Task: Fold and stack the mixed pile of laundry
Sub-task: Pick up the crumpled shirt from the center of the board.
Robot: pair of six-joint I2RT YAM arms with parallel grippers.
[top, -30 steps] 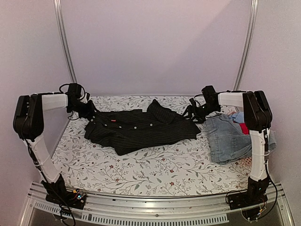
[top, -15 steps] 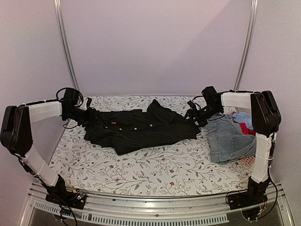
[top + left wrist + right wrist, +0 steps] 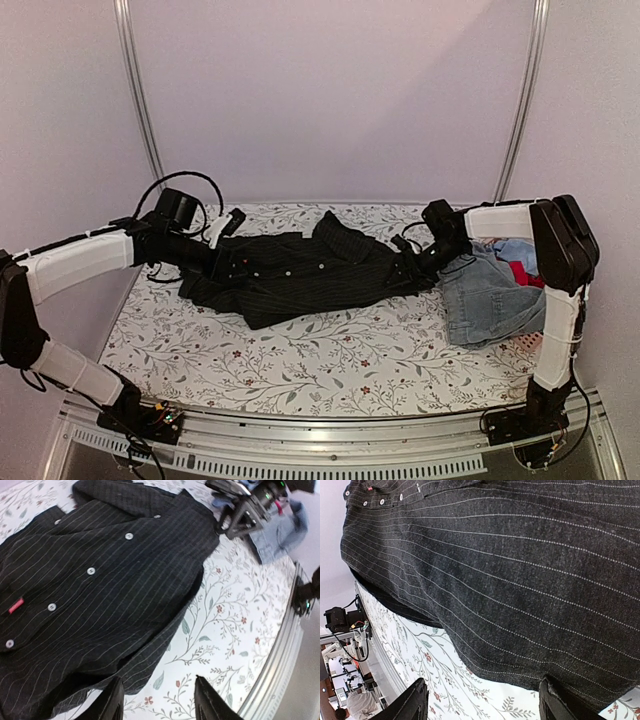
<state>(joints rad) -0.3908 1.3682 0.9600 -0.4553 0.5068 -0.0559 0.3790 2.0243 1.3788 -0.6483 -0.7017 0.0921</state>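
Observation:
The large black pinstriped shirt lies spread across the middle of the floral table, buttons up. My left gripper hovers over its left part. In the left wrist view it is open above the shirt's lower hem, holding nothing. My right gripper is low at the shirt's right edge. Seen from its wrist, it is open and the pinstriped cloth reaches its right finger. The rest of the laundry pile lies at the right: faded denim, a red garment, a pale blue one.
A pink slatted basket shows under the denim at the right edge. The floral table runs to a metal rail in front. Walls close the back and both sides. The right gripper shows in the left wrist view.
My left arm has swung in from the shirt's left end to over the shirt, and its jaws have opened. My right gripper has sunk a little toward the shirt's right edge.

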